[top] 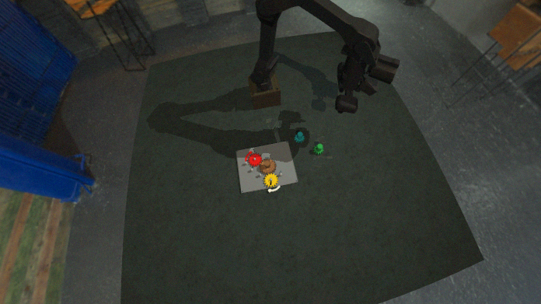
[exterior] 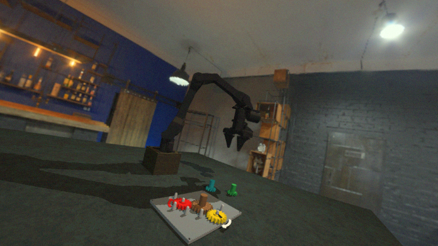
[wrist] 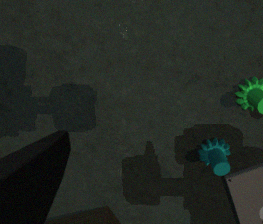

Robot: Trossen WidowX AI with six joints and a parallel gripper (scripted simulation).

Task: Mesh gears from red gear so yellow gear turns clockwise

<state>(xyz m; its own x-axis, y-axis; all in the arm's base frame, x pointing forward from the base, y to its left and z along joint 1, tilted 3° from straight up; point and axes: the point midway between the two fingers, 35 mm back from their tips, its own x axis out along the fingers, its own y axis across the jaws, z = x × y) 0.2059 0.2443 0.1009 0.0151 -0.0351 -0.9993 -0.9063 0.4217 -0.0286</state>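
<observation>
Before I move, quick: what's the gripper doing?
The black parallel-jaw gripper: open, nothing between its fingers, raised clear of the grey board.
</observation>
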